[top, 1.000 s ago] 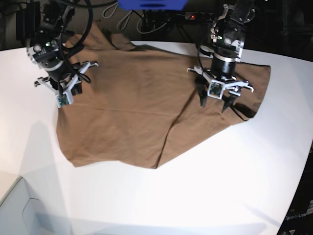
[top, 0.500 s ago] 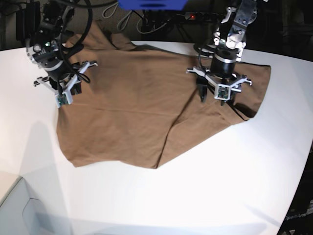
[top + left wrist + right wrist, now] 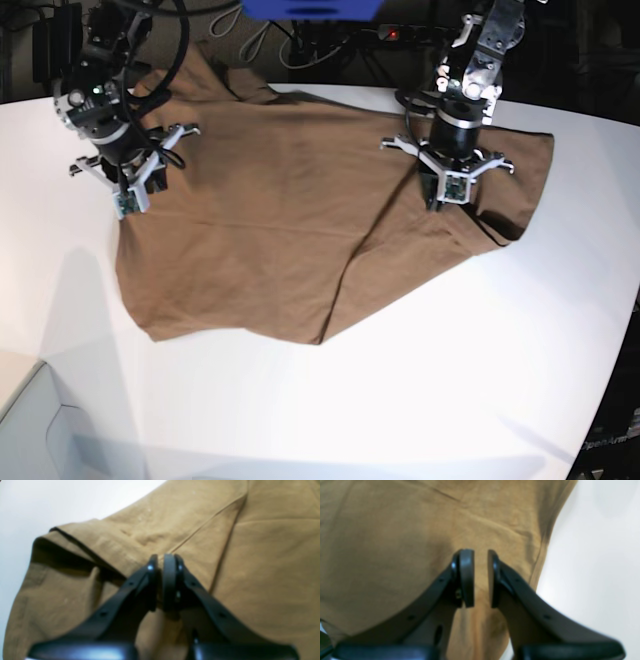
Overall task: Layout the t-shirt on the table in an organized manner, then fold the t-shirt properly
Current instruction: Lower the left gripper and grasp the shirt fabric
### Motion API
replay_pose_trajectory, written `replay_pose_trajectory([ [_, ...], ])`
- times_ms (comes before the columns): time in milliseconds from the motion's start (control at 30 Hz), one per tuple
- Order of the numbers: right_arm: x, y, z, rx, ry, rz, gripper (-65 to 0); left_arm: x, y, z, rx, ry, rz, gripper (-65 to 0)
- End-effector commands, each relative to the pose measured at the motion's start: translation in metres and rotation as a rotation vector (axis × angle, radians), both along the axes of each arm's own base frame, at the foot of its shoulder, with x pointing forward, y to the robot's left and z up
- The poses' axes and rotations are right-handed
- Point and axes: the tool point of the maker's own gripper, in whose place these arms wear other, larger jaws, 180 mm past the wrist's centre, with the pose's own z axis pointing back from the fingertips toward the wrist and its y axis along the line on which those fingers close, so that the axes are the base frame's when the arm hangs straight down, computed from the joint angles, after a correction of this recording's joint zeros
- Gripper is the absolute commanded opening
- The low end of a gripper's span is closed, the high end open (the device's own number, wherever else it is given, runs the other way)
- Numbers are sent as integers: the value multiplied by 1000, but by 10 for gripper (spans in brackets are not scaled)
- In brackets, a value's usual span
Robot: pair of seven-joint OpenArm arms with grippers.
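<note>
Nearest the base camera, the large smooth white table (image 3: 420,380) with a curved edge lies bare, and a pale grey box corner (image 3: 40,430) shows at the lower left. Beyond that bare stretch, the plain tan-brown soft cotton t-shirt (image 3: 290,220) is spread across the middle of the table, mostly flat. A long diagonal crease runs from its near hem up toward the right, and one flap overlaps the rest on the right side.

On the right of the base view, the left gripper (image 3: 447,196) points down at the shirt near its right edge. In the left wrist view its black curved fingers (image 3: 170,580) are pressed almost together, tips down at the cloth beside a raised fold. Whether they pinch any fabric cannot be told.

On the left of the base view, the right gripper (image 3: 130,200) hangs over the shirt's left edge. In the right wrist view its fingers (image 3: 466,577) stand a narrow gap apart with tan cloth visible between and below them. Whether they grasp the cloth cannot be told.

Behind the table, dark cables lie in shadow.
</note>
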Motion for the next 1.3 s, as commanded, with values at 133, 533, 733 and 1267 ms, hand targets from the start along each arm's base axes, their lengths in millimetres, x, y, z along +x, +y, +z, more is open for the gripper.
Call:
replay_pose_trajectory([
  [133,7,0,10,4,-44,0,-569,4,2,9,5,-39,3,-614],
  [533,6,0,9,4,-41,0,-569,5,2,18,-4,-61,11,-253],
  [733,5,-1,9,3,-41,-1,-570,8,2,13,1,-52,8,-313],
  [1267,5,-1,9,3,-41,-1,-569,8,2,8,-103,-19,52,-398],
])
